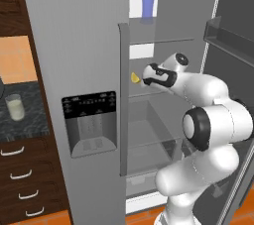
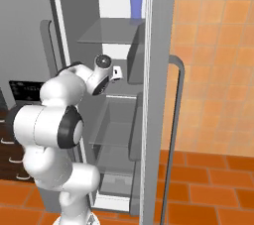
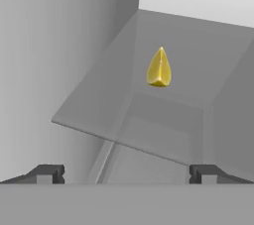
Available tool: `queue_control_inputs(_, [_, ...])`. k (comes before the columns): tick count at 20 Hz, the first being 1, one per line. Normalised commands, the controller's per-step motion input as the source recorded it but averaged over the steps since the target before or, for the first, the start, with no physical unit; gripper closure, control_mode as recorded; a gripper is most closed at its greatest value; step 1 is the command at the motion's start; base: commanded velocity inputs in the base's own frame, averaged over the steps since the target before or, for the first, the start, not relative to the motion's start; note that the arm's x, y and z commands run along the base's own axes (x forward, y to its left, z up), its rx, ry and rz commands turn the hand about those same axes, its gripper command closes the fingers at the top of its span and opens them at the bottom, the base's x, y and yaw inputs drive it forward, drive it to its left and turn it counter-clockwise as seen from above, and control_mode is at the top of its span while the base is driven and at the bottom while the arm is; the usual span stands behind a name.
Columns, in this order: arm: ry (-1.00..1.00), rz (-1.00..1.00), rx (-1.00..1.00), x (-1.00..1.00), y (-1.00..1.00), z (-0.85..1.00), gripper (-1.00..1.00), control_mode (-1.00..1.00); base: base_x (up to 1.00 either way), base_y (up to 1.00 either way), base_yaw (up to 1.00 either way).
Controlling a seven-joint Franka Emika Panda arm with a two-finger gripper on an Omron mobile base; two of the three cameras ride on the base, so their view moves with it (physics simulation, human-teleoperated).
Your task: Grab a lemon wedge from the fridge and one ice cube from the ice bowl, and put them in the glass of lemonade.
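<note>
The gripper (image 3: 126,173) is holding its fingers (image 3: 47,173) spread wide, gripping nothing, facing the lemon wedge (image 3: 159,68) lying on a glass shelf (image 3: 119,105) inside the open fridge (image 1: 74,45).

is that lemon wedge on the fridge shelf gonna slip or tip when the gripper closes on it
The lemon wedge is tiny against the open gripper, so probably light and easily nudged. It lies on its side on a smooth glass shelf, so it may slide. Its tapered sides might squirt out.
</note>
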Motion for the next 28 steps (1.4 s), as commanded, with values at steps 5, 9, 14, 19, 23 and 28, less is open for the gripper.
queue_control_inputs(5, [0.0, 0.0, 0.0, 0.49, 0.0, -0.05, -1.0, -1.0, 0.0, 0.0, 0.0])
queue_control_inputs(9, [0.0, 0.0, 0.0, 0.5, 0.01, -0.08, -1.0, -1.0, 0.0, 0.0, 0.0])
queue_control_inputs(14, [0.0, 0.0, 0.0, 0.5, 0.04, -0.18, -1.0, -1.0, 0.0, 0.0, 0.0])
queue_control_inputs(19, [0.0, 0.0, 0.0, 0.49, 0.06, -0.22, -1.0, -1.0, 0.0, 0.0, 0.0])
queue_control_inputs(23, [0.01, 0.0, 0.0, 0.47, 0.02, -0.16, -1.0, -1.0, 0.0, 0.0, 0.0])
queue_control_inputs(28, [0.03, 0.0, 0.0, 0.43, 0.0, -0.19, -1.0, -1.0, 0.0, 0.0, 0.0])
